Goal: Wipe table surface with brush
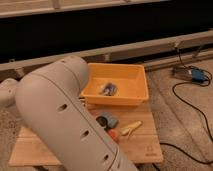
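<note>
That big pale arm [55, 110] covers the left of the table surface [146, 144], so the gripper's somewhere behind it and I can't tell its grip. No brush showing either. An orange bin [120, 101] sits at the back, with a yellow piece [131, 128] in front.

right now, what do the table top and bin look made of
Table top: pale matte wood, going by the plank seams. Bin: probably plastic, uniform orange with smooth moulded walls. The gripper is not in view; only the big arm shows, filling the foreground.
</note>
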`<state>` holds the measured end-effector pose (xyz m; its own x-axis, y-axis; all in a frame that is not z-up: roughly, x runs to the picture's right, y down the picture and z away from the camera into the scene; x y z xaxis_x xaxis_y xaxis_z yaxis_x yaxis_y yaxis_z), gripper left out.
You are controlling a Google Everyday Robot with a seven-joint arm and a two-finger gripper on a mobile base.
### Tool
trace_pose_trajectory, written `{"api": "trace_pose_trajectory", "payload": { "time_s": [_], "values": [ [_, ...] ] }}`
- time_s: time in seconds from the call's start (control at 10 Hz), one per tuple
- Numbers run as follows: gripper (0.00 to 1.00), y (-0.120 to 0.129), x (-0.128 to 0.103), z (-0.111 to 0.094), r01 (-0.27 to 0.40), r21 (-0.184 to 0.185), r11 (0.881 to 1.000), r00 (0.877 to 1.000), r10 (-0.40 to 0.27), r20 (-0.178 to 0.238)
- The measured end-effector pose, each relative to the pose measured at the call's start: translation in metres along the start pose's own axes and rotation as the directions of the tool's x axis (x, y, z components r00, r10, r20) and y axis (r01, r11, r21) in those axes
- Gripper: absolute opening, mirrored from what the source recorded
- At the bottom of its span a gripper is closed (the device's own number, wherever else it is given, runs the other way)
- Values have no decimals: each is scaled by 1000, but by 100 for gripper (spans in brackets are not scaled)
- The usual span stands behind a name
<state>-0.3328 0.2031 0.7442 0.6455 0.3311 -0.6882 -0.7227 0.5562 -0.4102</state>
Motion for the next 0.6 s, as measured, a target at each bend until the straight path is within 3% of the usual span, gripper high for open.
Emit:
{"api": "trace_pose_trajectory", "payload": {
  "time_s": [0.3, 0.6],
  "values": [
    [6, -39, 14, 25, -78, -27, 997, 996, 77, -47],
    [6, -54, 50, 44, -91, -58, 994, 994, 87, -68]
  ]
}}
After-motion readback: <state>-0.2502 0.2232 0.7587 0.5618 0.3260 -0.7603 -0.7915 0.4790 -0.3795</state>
